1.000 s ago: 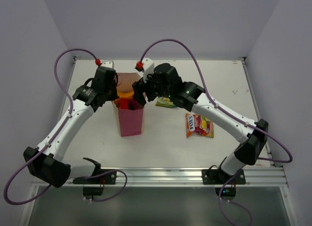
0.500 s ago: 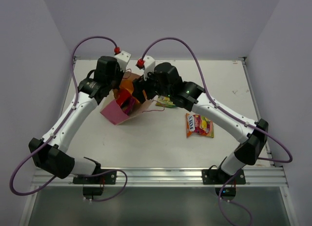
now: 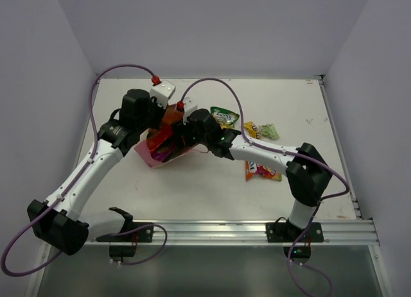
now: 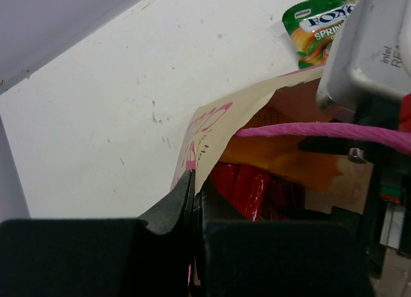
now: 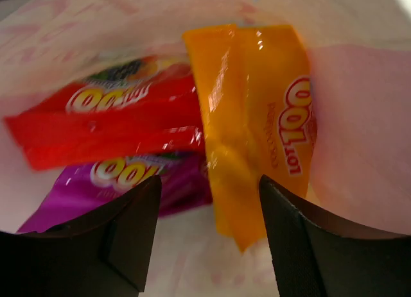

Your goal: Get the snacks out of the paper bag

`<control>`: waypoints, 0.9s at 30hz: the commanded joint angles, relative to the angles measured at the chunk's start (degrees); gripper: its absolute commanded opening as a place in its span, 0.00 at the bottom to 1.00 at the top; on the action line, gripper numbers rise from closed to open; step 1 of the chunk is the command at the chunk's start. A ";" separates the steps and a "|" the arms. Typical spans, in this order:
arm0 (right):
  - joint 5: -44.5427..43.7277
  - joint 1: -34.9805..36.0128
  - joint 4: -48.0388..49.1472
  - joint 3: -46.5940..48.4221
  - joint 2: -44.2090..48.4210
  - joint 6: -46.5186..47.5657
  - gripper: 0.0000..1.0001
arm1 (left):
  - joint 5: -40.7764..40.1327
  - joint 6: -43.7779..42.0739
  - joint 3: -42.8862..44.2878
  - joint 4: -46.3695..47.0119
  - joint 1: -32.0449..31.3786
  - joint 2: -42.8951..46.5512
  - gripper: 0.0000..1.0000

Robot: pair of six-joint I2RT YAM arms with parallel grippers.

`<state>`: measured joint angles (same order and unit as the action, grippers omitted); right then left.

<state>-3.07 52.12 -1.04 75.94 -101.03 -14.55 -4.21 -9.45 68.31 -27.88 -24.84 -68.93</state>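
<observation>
The pink paper bag (image 3: 168, 158) lies tipped on its side, mouth toward the right. My left gripper (image 3: 153, 126) is shut on the bag's rim (image 4: 215, 127), its fingertips (image 4: 183, 194) pinching the paper. My right gripper (image 3: 180, 138) is open at the bag's mouth. In the right wrist view it (image 5: 209, 210) faces an orange packet (image 5: 257, 117), a red packet (image 5: 109, 124) and a magenta-purple packet (image 5: 122, 181) inside the bag, holding none. On the table lie a green packet (image 3: 225, 116), a yellow candy pack (image 3: 252, 127), a green candy pack (image 3: 269, 131) and a red-yellow packet (image 3: 262, 171).
The bag's purple-pink cord handle (image 4: 321, 129) stretches across the mouth, next to the right wrist's camera housing (image 4: 376, 47). White walls enclose the table on the left, back and right. The aluminium rail (image 3: 205, 231) runs along the near edge.
The bag went from upright to tipped on its side, held by the left gripper. The right gripper moved down into its mouth. Green, yellow and small green packs now lie further right.
</observation>
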 commanded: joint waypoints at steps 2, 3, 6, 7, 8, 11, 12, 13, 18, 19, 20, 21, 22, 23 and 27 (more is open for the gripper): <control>-8.00 -0.17 10.71 0.34 -2.23 0.57 0.68 | 2.19 1.89 0.42 8.37 -0.73 3.09 0.00; -9.57 -0.09 10.71 0.61 -2.76 0.57 0.68 | 2.27 1.89 0.50 8.37 -0.82 3.18 0.00; -12.56 -0.09 12.63 0.09 -3.64 -0.04 0.68 | 2.62 1.81 0.94 8.28 -1.00 3.62 0.00; -12.92 -0.09 13.34 -0.26 -3.56 -0.13 0.67 | 2.63 1.81 0.94 8.28 -1.00 3.62 0.00; -13.19 0.00 13.86 -0.79 -3.56 -0.04 0.67 | 2.63 1.81 1.03 8.28 -1.00 3.71 0.00; -17.04 0.44 14.57 -0.62 -3.56 1.26 0.66 | 2.63 1.72 1.12 8.19 -1.00 3.54 0.00; -18.62 0.70 14.83 -0.71 -3.47 1.88 0.66 | 2.63 1.63 1.21 8.10 -1.00 3.45 0.00; -20.12 0.79 15.27 -0.62 -3.47 2.67 0.66 | 2.45 1.54 1.21 8.10 -1.00 3.45 0.00; -22.59 0.79 14.66 0.35 -5.40 5.67 0.63 | 2.54 1.10 2.00 8.19 -1.00 3.45 0.00; -22.33 0.79 14.40 0.61 -5.92 5.67 0.62 | 2.62 1.02 2.09 8.10 -1.00 3.53 0.00; -20.85 0.79 14.22 1.13 -6.97 5.76 0.59 | 2.71 1.02 2.35 8.10 -1.00 3.62 0.00; -20.05 0.79 13.87 1.57 -7.59 5.67 0.58 | 2.80 1.02 2.35 8.10 -0.91 3.71 0.00; -19.35 0.79 12.91 2.10 -8.12 5.49 0.56 | 2.80 1.02 2.44 8.19 -1.00 3.80 0.00; -18.56 0.79 12.38 3.24 -9.08 5.41 0.55 | 2.89 0.93 2.44 8.10 -1.00 3.97 0.00; -15.57 0.79 10.54 4.91 -10.50 5.93 0.54 | 2.71 1.01 2.09 8.19 -1.00 4.24 0.00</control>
<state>-19.35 53.58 11.18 78.35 -109.71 -10.13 -3.38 -8.58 67.72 -27.83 -25.26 -68.62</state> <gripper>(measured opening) 0.543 0.027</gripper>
